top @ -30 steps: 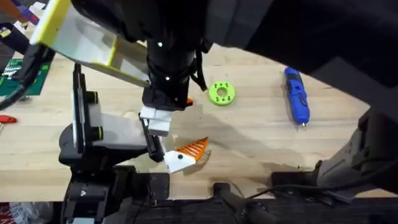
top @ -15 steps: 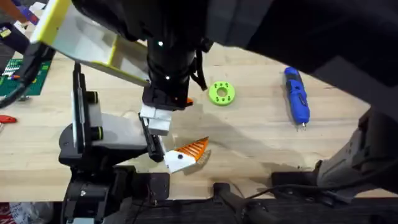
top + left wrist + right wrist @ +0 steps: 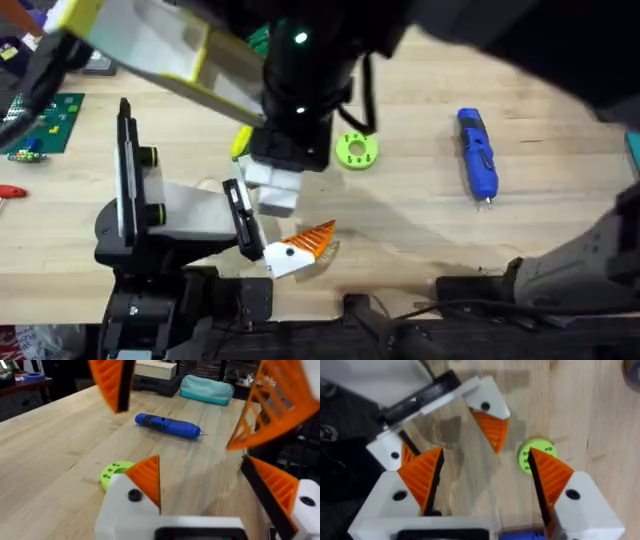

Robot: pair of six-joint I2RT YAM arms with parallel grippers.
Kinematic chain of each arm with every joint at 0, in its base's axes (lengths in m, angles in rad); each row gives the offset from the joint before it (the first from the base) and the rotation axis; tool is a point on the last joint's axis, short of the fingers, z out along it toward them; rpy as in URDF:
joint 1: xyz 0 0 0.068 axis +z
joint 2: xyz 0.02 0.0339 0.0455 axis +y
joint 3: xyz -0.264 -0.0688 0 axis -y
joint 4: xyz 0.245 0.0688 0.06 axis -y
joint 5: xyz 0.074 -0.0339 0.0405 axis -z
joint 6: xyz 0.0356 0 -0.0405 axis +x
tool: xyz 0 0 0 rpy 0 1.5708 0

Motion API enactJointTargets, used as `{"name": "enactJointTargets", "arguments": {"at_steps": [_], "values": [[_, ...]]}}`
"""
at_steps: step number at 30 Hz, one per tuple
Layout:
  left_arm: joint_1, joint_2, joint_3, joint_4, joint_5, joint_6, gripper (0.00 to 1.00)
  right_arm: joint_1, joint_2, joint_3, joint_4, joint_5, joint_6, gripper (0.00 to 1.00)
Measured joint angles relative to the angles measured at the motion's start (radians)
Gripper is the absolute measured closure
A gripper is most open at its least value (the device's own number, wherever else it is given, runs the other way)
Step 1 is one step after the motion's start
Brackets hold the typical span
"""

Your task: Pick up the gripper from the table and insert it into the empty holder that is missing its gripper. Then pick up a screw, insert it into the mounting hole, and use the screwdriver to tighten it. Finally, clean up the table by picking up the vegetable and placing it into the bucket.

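Wooden table (image 3: 420,215) holds screwdriver (image 3: 477,154); left wrist adds teal pouch (image 3: 206,386); both grippers (image 3: 210,480) (image 3: 487,472) gape empty.

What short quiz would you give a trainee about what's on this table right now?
1. True or false: the blue screwdriver lies on the table, with no gripper holding it.
2. What colour is the round disc with holes? A) red B) green C) white
3. Fill in the blank: the right gripper has its orange-padded fingers ____ (open or shut).

Key: 1 true; 2 B; 3 open.
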Motion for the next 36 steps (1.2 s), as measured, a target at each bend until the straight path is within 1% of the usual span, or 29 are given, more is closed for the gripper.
{"name": "enactJointTargets", "arguments": {"at_steps": [9, 10, 11, 15, 16, 17, 21, 22, 29, 33, 36], "values": [[0.000, 0.000, 0.000, 0.000, 0.000, 0.000, 0.008, -0.017, -0.077, 0.000, -0.099, -0.001, 0.001, 0.004], [0.000, 0.000, 0.000, 0.000, 0.000, -0.004, 0.070, -0.021, -0.080, 0.000, -0.105, -0.002, 0.002, 0.004], [0.000, 0.000, 0.000, 0.000, -0.002, -0.003, 0.202, -0.026, -0.081, 0.000, -0.112, -0.003, 0.003, 0.004], [0.000, 0.000, 0.000, 0.000, -0.005, -0.002, 0.828, -0.049, -0.083, 0.000, -0.149, -0.008, 0.007, 0.004], [0.000, 0.000, 0.000, 0.000, -0.005, 0.001, 0.935, -0.057, -0.083, 0.000, -0.153, -0.008, 0.010, 0.004], [0.000, 0.000, 0.000, 0.000, -0.006, 0.002, 0.986, -0.066, -0.083, 0.000, -0.155, -0.011, 0.013, 0.004], [0.000, 0.000, 0.000, 0.000, -0.007, 0.002, 0.995, -0.117, -0.083, 0.000, -0.160, -0.058, 0.019, 0.004], [0.000, 0.000, 0.000, 0.000, -0.008, 0.002, 0.996, -0.172, -0.083, 0.000, -0.169, -0.087, 0.032, 0.004], [0.000, 0.000, 0.000, 0.000, -0.007, 0.002, 0.996, -0.306, -0.083, -0.005, -0.174, -0.105, 0.098, 0.003], [0.000, 0.000, 0.000, 0.000, -0.007, 0.002, 0.996, -0.347, -0.083, -0.050, -0.168, -0.106, 0.126, 0.003], [0.000, 0.000, 0.000, 0.000, -0.007, 0.002, 0.996, -0.362, -0.083, -0.089, -0.158, -0.106, 0.141, 0.003]]}}
